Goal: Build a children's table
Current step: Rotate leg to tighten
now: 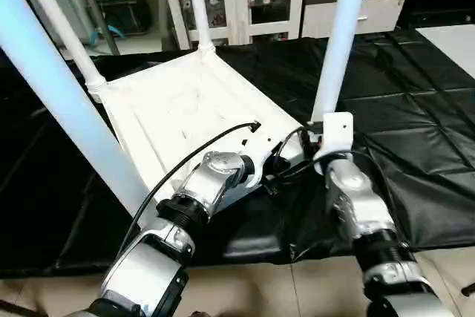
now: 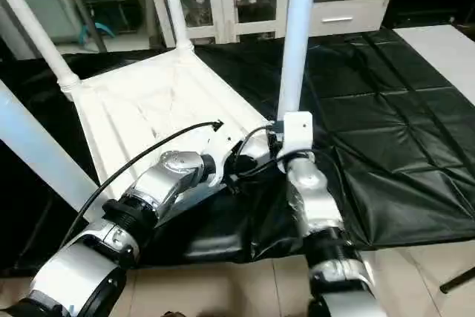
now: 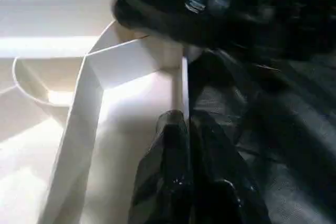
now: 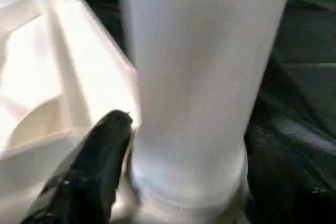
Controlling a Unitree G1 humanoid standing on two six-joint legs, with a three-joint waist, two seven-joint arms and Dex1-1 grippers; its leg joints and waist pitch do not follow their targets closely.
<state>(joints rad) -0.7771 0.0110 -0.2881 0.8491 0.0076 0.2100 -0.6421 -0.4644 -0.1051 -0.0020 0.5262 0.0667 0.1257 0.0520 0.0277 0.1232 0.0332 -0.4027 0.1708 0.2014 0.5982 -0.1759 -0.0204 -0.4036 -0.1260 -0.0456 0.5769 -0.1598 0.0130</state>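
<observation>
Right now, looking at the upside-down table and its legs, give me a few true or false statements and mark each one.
1. The tabletop lies ribs-up on a black sheet. True.
2. Four legs stand in the corner sockets. True; one is the near right leg.
3. The left gripper has its fingers spread wide. False: they are shut, at the tabletop's edge.
4. The tabletop rests on bare tiles. False: it lies on the sheet; tiled floor shows nearer the robot.
5. The right gripper is at the base of the near right leg. True.
</observation>
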